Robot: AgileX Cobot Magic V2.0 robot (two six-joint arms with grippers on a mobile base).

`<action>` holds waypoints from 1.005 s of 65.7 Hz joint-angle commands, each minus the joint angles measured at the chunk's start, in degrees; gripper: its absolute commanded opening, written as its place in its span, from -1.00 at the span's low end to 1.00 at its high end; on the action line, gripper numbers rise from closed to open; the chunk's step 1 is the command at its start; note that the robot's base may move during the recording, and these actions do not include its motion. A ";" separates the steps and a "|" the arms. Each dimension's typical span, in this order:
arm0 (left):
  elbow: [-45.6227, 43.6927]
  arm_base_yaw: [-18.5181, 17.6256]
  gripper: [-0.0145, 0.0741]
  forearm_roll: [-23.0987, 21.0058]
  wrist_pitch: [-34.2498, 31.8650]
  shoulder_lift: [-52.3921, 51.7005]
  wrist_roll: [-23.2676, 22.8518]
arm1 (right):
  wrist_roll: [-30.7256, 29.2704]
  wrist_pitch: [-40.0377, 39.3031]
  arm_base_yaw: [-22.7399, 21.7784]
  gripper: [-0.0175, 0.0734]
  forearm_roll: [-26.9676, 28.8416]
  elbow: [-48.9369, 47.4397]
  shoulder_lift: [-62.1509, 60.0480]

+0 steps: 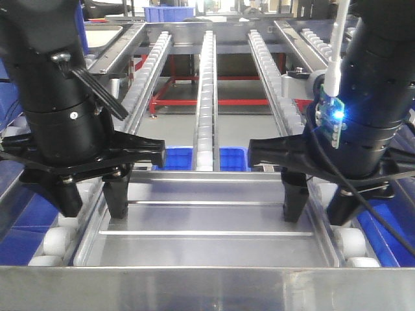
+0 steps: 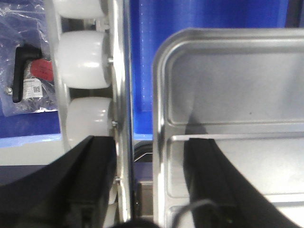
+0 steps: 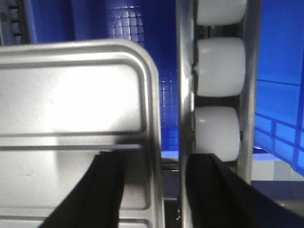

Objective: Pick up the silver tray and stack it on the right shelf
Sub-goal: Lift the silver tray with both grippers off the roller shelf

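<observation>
Looking from the front, the silver tray (image 1: 214, 220) lies flat on the roller rails of the shelf (image 1: 206, 97), just behind the front lip (image 1: 207, 288). That lip cuts off the tray's near edge, so no telling how close the two sit. The left tool (image 1: 93, 197) is spread wide over the tray's left rim, one finger inside the tray and the other out by the white rollers (image 1: 55, 243). The right tool (image 1: 319, 201) does the same on the right rim. Neither is pinching anything: both wrist cams show each rim plus a rail edge sitting between the fingers with room to spare. Can't tell whether the inner fingertips touch the tray floor, since both wrist views go dark and cut off down there. For writing, the only candidate is a plastic bag (image 2: 28, 71) in the left wrist view with a black part and a red and white label inside, but the print is way too blurry to read. Only the front cam shows the little circuit board (image 1: 334, 120) glowing blue on the right arm, and the blue bins (image 1: 178, 157) under the rails look clearer there.
</observation>
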 commanded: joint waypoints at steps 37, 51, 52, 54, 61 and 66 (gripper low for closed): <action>-1.36 0.05 -0.90 0.30 0.32 -2.37 -0.70 | -0.45 -1.46 -0.22 -0.46 -0.71 -1.31 -1.42; -2.62 0.05 -0.90 -0.28 3.05 -2.75 -0.70 | -0.45 1.05 -0.22 -0.46 0.62 -2.71 -2.42; -2.97 0.05 -0.90 -0.28 4.00 -2.97 -0.70 | -0.45 2.15 -0.22 -0.46 0.98 -3.24 -2.75; -3.62 0.05 -0.90 -0.28 5.07 -3.27 -0.70 | -0.45 3.31 -0.22 -0.46 1.32 -4.02 -3.13; -5.84 0.05 -0.90 -0.28 8.85 -4.92 -0.42 | -0.45 8.76 -0.22 -0.46 1.32 -6.74 -4.91; -7.08 0.05 -0.90 -0.65 11.00 -6.19 -0.42 | -0.45 11.36 -0.07 -0.46 1.93 -8.28 -6.35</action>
